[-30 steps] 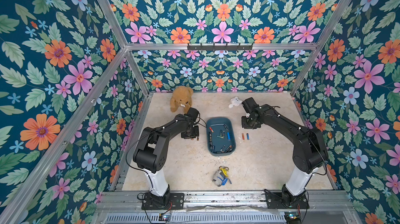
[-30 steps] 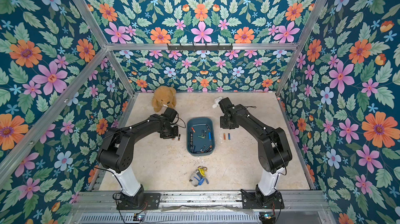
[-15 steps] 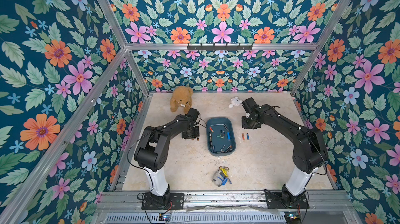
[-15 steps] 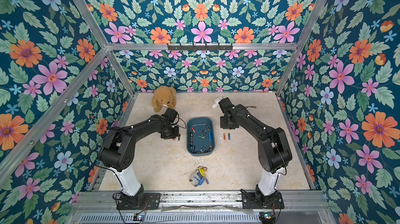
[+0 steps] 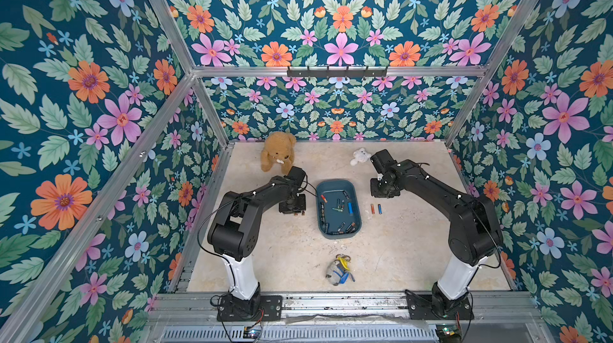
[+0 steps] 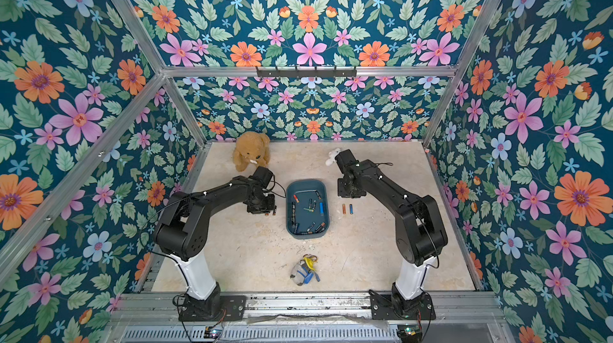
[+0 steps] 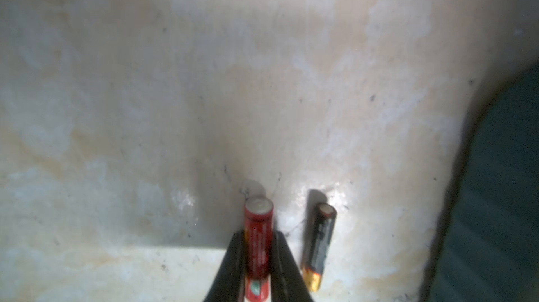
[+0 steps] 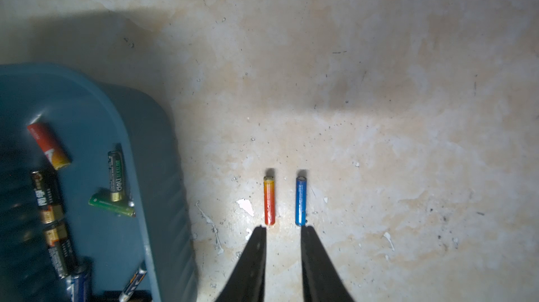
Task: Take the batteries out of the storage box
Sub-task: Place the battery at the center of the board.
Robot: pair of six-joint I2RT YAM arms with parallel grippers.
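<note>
Batteries (image 5: 350, 207): most loose on the floor of the storage box (image 5: 359, 212), mid-table between the two arms; four outside it.

Left gripper (image 7: 258, 237): closed narrow on red battery (image 7: 258, 242), one black finger (image 7: 230, 265) against each flank. Cell runs lengthwise out past the tips, flat end forward. Sits low over table (image 7: 145, 110), just left of storage box in both top views.

Black battery (image 7: 319, 245), gold-ended: lies flat on table just beside the held red battery. Roughly parallel to it, clear of it and of the fingers, between left gripper and box wall.

Storage box contents, right wrist view: one red-and-orange cell, green ones, several black-and-gold. Scattered at mixed angles; the rest too dark to count.

Orange battery (image 8: 269, 199) and blue battery (image 8: 301, 200): side by side on table right of the box, parallel, not touching each other.

Right gripper (image 8: 283, 230): jaws parted a little, nothing between them, nothing held. One fingertip lines up with the near end of each of the two cells; cannot tell whether they touch. In both top views, hangs just behind that pair, right of the box's far end.
</note>
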